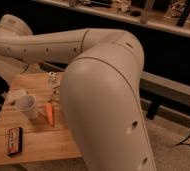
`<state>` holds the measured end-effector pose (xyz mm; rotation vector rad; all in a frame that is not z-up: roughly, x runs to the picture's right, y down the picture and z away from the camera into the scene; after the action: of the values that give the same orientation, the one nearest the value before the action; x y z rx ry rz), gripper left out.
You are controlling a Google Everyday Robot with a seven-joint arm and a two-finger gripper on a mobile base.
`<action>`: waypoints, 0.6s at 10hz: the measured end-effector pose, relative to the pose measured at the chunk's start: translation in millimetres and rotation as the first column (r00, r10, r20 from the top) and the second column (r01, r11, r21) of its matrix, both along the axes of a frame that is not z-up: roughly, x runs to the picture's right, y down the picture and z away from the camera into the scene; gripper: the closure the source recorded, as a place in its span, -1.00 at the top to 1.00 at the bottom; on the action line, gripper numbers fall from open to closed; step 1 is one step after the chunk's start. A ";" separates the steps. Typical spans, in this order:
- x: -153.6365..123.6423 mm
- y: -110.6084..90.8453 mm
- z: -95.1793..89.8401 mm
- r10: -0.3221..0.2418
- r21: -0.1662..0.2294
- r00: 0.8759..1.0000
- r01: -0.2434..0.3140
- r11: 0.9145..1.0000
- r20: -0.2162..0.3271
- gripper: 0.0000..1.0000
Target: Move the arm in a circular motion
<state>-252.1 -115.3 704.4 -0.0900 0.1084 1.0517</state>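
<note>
The cream-white arm fills most of the camera view. Its thick near segment rises from the bottom centre, bends at a bulbous elbow, and a long tube with small dark screw holes reaches to the upper left, ending in a rounded joint. The gripper is mostly hidden behind the long tube, near the far joint at the left edge. The arm stands above and in front of a wooden table and hides its right part.
On the table stand a white cup, an orange carrot, a dark flat device with a red edge and a clear bottle. A dark rail and shelf run behind. Grey floor lies at the right.
</note>
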 end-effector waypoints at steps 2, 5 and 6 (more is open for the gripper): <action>-18.4 43.2 -7.8 -0.101 -0.048 0.993 0.104 0.993 0.069 0.30; 8.3 109.3 -25.5 -0.226 -0.136 0.970 0.237 0.962 0.093 0.30; 23.6 128.6 -29.6 -0.248 -0.169 0.965 0.260 0.951 0.090 0.30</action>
<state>-228.5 13.3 674.8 -0.2689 0.1492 0.7782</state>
